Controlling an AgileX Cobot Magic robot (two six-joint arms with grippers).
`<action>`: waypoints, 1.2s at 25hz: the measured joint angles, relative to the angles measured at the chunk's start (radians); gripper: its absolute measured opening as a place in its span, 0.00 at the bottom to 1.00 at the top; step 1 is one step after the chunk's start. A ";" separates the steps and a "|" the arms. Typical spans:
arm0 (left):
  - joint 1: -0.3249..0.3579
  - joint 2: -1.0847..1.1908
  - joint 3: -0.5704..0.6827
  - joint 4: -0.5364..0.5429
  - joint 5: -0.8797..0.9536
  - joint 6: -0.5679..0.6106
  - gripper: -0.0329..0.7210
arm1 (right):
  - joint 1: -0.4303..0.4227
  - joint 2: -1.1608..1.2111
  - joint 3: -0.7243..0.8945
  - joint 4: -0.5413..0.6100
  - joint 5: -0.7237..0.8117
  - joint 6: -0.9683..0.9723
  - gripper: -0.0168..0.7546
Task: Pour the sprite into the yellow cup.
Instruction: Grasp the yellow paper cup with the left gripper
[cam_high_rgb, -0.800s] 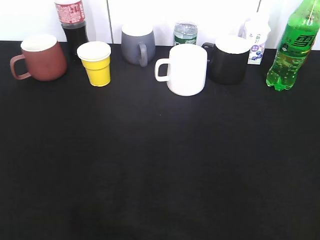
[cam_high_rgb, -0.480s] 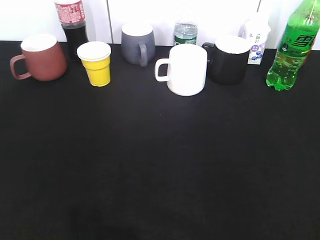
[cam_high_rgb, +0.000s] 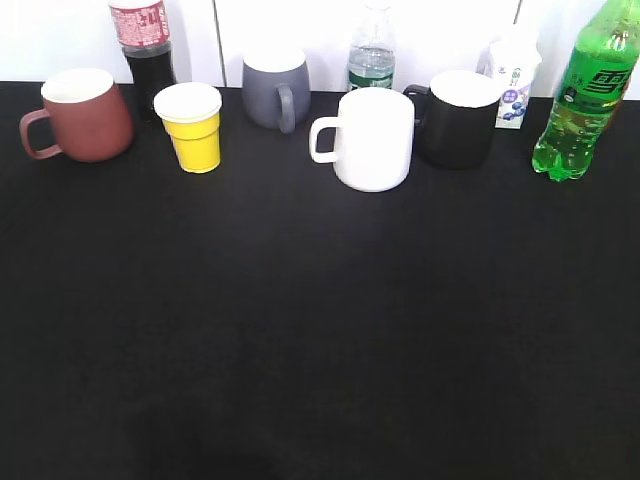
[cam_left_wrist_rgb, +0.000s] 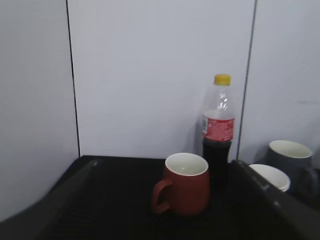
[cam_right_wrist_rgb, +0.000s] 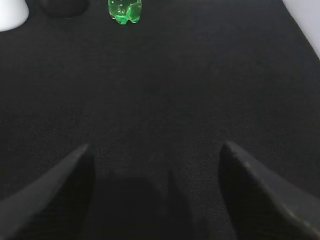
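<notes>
Reach step: the right tool, prongs spread and empty, must advance to the sprite far ahead, slightly left.

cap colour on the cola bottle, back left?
Yellow. The cola bottle's cap shows best in the left wrist view; the exterior view crops it off.

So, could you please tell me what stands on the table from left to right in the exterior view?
Brown-red mug → cola bottle → yellow cup → grey mug → white mug → black mug → small white carton → sprite. The clear bottle behind the white mug is left out.
</notes>
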 joint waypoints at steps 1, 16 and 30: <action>0.000 0.107 0.002 0.000 -0.096 0.000 0.78 | 0.000 0.000 0.000 0.000 0.000 0.000 0.78; -0.269 1.354 -0.312 0.294 -0.735 -0.064 0.76 | 0.000 0.000 0.000 0.000 0.000 0.000 0.78; -0.274 1.742 -0.788 0.223 -0.656 -0.077 0.95 | 0.000 0.000 0.000 0.000 0.000 0.000 0.78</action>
